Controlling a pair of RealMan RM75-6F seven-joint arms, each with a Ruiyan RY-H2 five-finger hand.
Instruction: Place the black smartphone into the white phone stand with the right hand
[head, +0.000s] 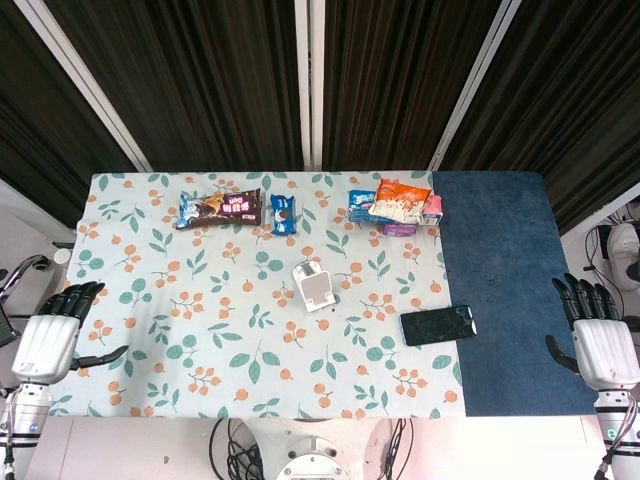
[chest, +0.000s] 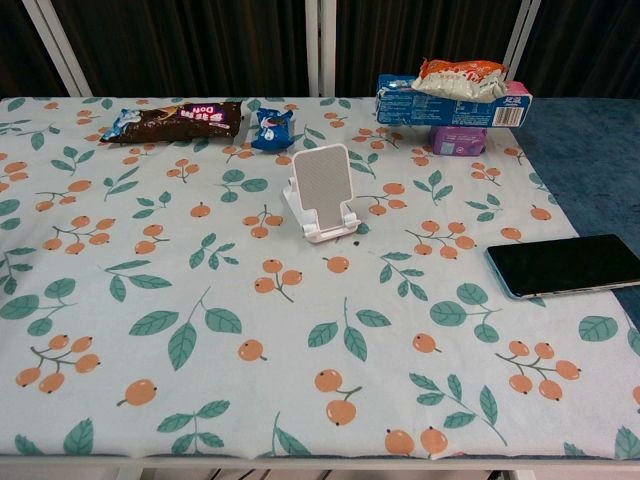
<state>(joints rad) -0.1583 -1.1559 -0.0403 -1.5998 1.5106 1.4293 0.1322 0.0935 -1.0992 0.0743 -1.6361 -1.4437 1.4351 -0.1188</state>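
The black smartphone (head: 438, 325) (chest: 568, 264) lies flat, screen up, at the right edge of the floral cloth where it meets the blue mat. The white phone stand (head: 315, 284) (chest: 322, 192) stands upright and empty near the table's middle, left of the phone. My right hand (head: 597, 336) hangs off the table's right side, fingers apart, holding nothing, well right of the phone. My left hand (head: 55, 331) sits off the left edge, fingers spread and empty. Neither hand shows in the chest view.
At the back lie a brown snack pack (head: 220, 208), a small blue packet (head: 283, 213), and a pile of snack boxes and bags (head: 396, 207). A blue mat (head: 505, 270) covers the table's right part.
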